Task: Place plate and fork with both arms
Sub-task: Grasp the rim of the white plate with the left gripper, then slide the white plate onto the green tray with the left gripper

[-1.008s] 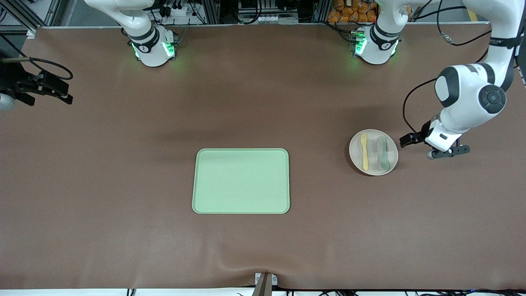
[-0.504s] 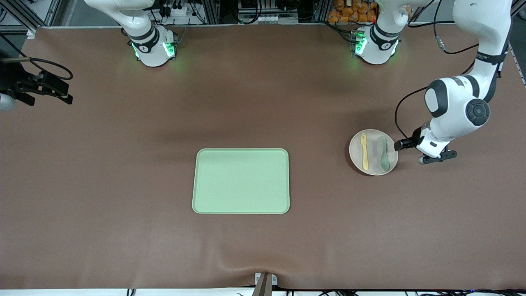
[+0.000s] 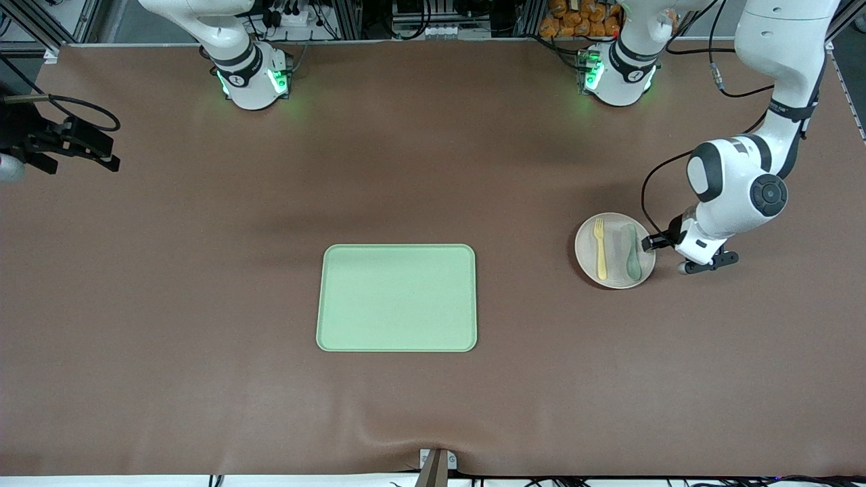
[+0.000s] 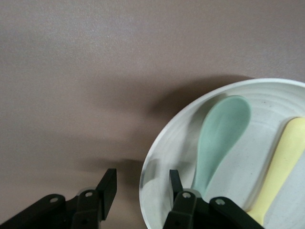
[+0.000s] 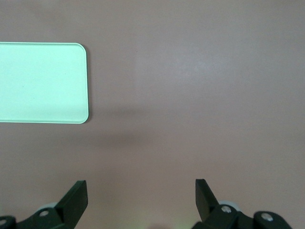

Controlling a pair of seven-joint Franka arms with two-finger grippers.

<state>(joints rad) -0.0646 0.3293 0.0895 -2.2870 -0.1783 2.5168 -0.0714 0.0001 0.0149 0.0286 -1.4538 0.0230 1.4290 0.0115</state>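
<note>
Left gripper sits low at the plate's rim on the side toward the left arm's end of the table, jaws partly drawn in, one finger inside the rim and the other outside it; whether they already pinch the rim I cannot tell. Right gripper waits with jaws spread wide and holding nothing, over bare table at the right arm's end. A light-green tray lies mid-table, well apart from the plate. On the plate lie the pale-yellow fork and, beside it toward the left gripper, a grey-green spoon.
</note>
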